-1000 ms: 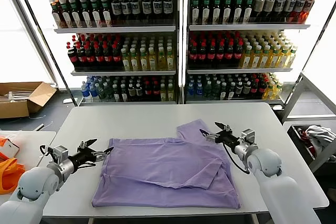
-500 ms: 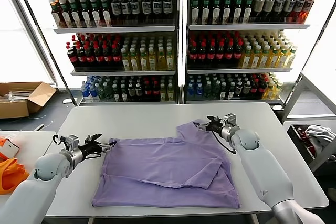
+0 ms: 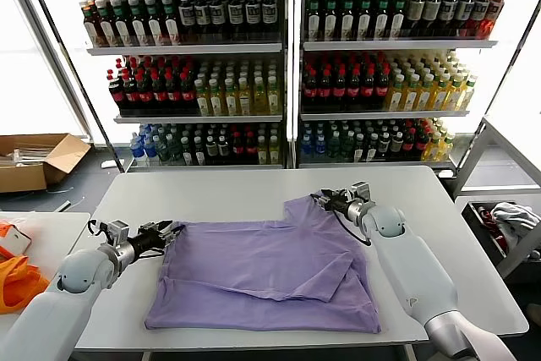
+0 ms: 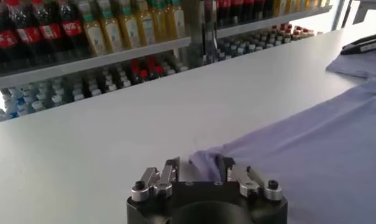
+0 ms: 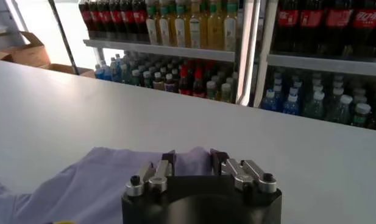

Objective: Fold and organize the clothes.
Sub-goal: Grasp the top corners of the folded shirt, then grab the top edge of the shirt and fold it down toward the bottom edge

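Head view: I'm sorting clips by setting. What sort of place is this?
Probably a shop-style test area: shelves packed with bottled drinks stand behind a white table holding a purple T-shirt, with a cardboard box on the floor.

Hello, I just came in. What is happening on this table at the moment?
A two-armed robot is working on a lavender T-shirt that lies partly folded on the white table. The left gripper is at the shirt's far left corner, with its fingers around a pinch of fabric. The right gripper is at the far right corner, where a sleeve sticks out, with fabric between its fingers. Both corners are low on the table.
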You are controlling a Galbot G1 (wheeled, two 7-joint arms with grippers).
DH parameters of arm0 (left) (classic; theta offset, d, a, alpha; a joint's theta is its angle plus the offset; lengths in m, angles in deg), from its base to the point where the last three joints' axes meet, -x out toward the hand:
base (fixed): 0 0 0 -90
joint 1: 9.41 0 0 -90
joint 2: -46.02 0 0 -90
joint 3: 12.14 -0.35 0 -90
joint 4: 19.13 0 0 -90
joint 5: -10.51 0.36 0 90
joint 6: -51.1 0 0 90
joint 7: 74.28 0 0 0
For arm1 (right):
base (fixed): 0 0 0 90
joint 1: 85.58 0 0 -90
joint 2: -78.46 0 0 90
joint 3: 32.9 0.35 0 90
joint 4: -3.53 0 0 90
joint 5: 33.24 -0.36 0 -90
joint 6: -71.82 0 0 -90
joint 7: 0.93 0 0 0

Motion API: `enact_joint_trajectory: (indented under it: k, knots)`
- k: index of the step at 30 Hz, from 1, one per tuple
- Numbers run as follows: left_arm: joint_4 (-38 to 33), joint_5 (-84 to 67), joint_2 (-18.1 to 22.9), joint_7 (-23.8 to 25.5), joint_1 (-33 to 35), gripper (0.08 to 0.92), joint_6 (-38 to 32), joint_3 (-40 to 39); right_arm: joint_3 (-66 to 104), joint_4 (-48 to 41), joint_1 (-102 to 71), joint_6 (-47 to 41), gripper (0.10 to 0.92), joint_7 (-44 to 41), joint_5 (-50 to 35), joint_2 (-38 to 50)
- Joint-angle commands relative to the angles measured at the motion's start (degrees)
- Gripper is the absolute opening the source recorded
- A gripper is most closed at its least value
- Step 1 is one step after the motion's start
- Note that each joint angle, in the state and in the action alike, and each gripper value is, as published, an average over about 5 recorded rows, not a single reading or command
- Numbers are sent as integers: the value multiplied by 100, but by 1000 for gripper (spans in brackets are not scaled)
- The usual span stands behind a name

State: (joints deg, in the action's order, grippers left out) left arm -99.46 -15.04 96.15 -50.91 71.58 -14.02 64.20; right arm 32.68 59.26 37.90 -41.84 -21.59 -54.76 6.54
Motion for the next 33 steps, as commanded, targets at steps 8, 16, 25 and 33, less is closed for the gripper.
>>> enact_joint_trajectory:
  k: [8,16,25,33]
  knots:
    - [-495,-133,1,23,245,127,-49,128,351,1359,-291,-208,114,381,-862,142]
    - [-1193,-488,-94,-118,649,88,-51,676,779,2669,-999,-316,106,507,-1463,577]
    - [-2090,-646,-121,-366,1383,87,-111,1227,1465,4108,-2171,-400,106,556,-1874,1118]
    - [-2840,-451,-143,-513,2301,87,27,1770,2186,5303,-3823,-323,106,545,-1976,1422]
